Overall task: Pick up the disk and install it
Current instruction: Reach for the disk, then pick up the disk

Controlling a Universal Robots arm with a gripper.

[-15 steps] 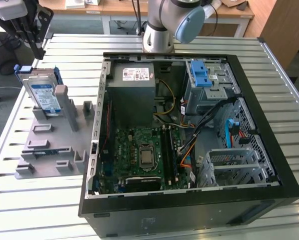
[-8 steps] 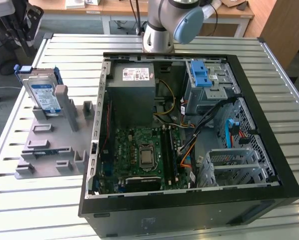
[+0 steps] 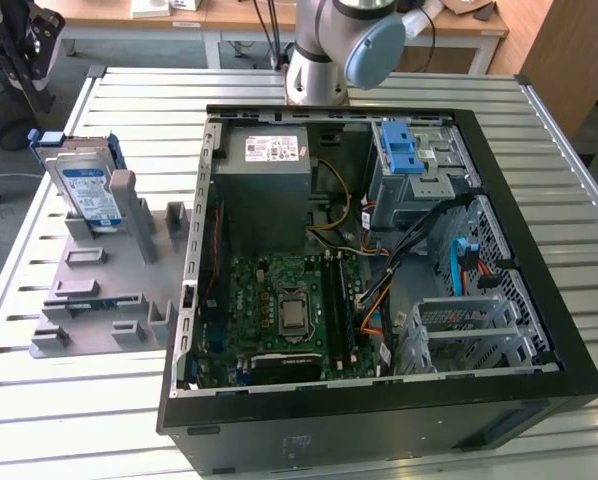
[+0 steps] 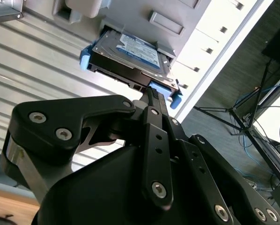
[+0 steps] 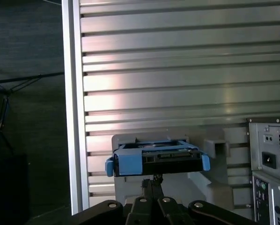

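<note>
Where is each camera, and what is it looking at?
Exterior view: up high, looking down on the computer case, the disk on its stand, and the arm.
First wrist view: on the arm, looking past the hand at the disk's connector end.
Second wrist view: on the arm, looking past the hand at the disk's label.
Shared: the disk in all three; the hand in both wrist views.

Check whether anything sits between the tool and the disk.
Nothing visible does. In both wrist views the tool points straight at the near edge of the disk, which stands in the grey fixture beside the computer case, with no cable or part between them. Whether the tool touches the disk, I cannot tell.
</note>
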